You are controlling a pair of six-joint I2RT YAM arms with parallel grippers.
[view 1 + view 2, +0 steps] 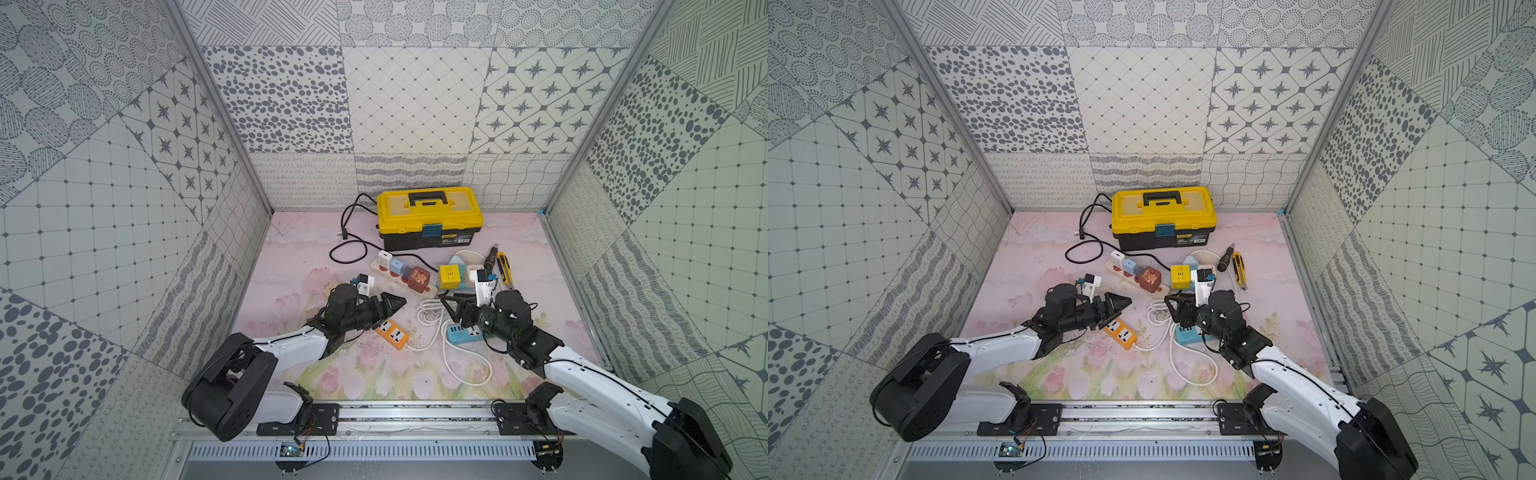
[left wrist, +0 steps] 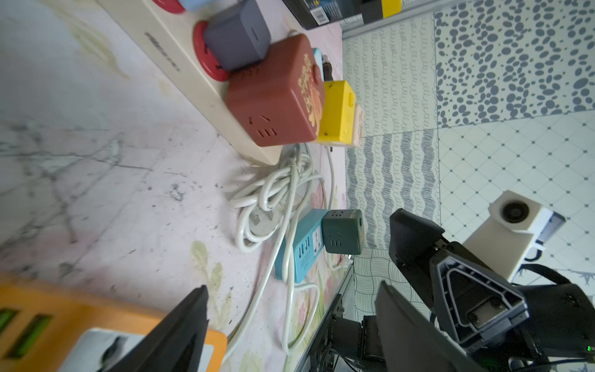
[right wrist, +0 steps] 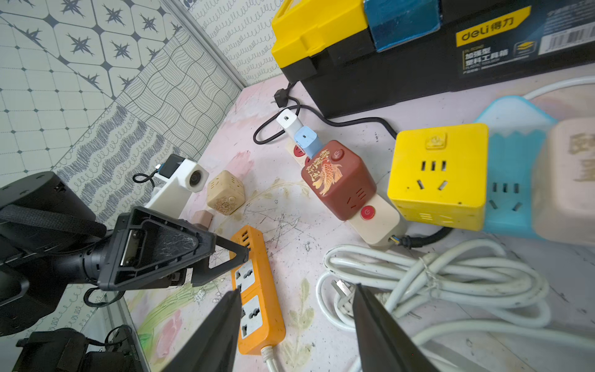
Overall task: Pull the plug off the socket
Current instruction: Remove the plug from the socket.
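from where i stand, the red-brown cube adapter (image 3: pixel 341 180) looks like the plug to pull, though i can't be sure which one is meant. it sits near the switch end of the cream power strip (image 3: pixel 375 225), last in a row after a white charger (image 3: pixel 286 122), a light blue charger (image 3: pixel 307 140) and a grey charger (image 2: pixel 236 35), just beyond both arms. it's hard, smooth plastic with rounded corners and a gold fish print. i'd guess it is light, stiff and a bit slippery. best taken by two opposite flat sides and drawn straight off. the strip looks light too and may lift unless pinned. the left gripper (image 1: pixel 397 305) hovers over the end of the orange power strip (image 3: pixel 257 290), fingers spread wide and empty. the right gripper (image 1: pixel 446 303) hangs above the coiled white cable (image 3: pixel 450 277), fingers parted with nothing between them.
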